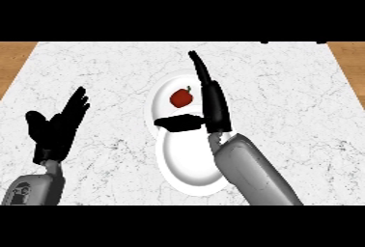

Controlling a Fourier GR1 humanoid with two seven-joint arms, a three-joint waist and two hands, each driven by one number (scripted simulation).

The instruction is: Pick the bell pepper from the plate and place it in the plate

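The black right hand [217,110] is spread, thumb out. The small red bell pepper [182,98] lies just left of its fingers on the farther round white plate [167,81]; lowering before curling round it seems wise.

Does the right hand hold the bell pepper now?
No, the bell pepper lies on the far plate, beside the open right hand.

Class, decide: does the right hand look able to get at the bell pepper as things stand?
Probably yes: the open right hand is right beside the bell pepper on the far plate, with nothing between them.
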